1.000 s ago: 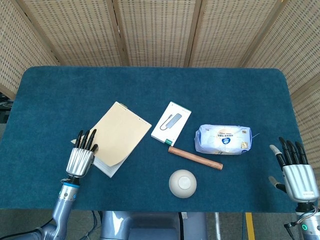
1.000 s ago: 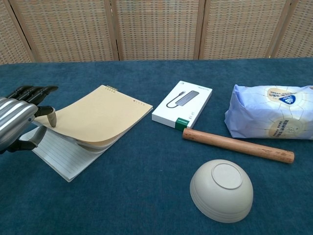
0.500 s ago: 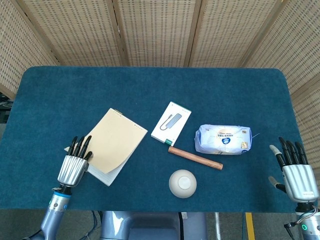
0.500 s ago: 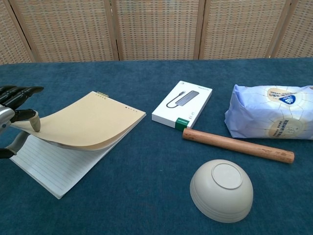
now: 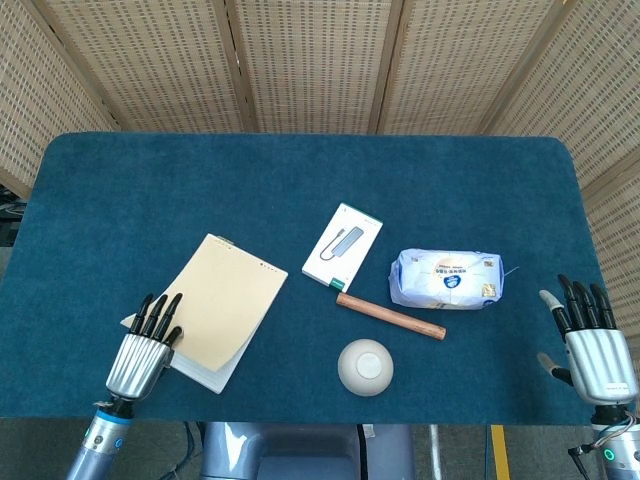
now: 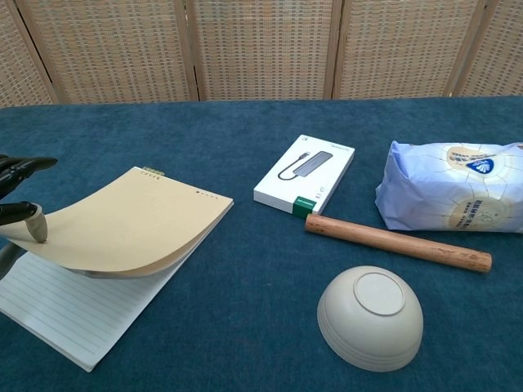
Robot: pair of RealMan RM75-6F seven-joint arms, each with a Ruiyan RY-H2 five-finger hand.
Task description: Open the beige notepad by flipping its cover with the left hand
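My left hand sits at the near left corner of the dark blue cloth-covered table, its dark fingers lying along the left edge of the beige spiral-bound notepad. From the head camera I cannot see what the fingers are doing under the cover. The chest view helps: the beige cover is lifted at its near left corner and curls upward, with a finger pressed on top of that corner and my thumb underneath, so I am pinching the cover. Most of my hand is cut off by the frame edge there. Beneath the raised cover a lined white page shows, its near corner running close to the bottom of the picture. The notepad lies at an angle on the left half of the table, its wire binding at the far end.

My right hand rests at the near right corner, fingers spread and straight, holding nothing; the chest camera does not catch it.

Right of the notepad lie a white flat box printed with a grey adapter, a brown wooden rolling pin, an upturned cream ceramic bowl and a white and blue plastic packet, cut off at the right edge in the chest view; its print is too small to read.
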